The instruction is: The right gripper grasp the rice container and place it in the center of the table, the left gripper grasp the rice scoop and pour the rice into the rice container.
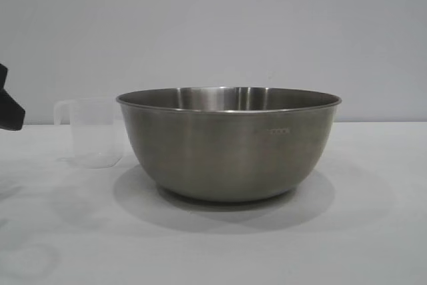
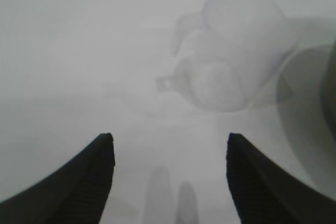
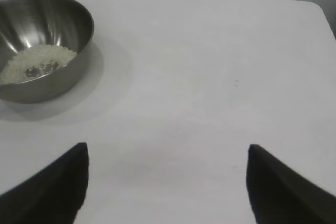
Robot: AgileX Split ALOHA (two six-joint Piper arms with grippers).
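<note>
Standing upright on the white worktop (image 1: 373, 231), the rice scoop (image 1: 93, 131) sits just beside the rice container (image 1: 227, 145), which holds rice (image 3: 37, 61). Left gripper (image 2: 170, 153) and right gripper (image 3: 168, 158) hover with fingers wide, empty.

Soft, even light from overhead. The rice container (image 1: 228, 141) throws a faint shadow around its base, glare streaking its inner wall. Beyond the left gripper (image 2: 170, 145) fingertips, everything is hazy.

Steel-grey rice container (image 1: 228, 145); off-white rice (image 3: 37, 61); frosted clear rice scoop (image 1: 93, 131); white table (image 1: 373, 231).
</note>
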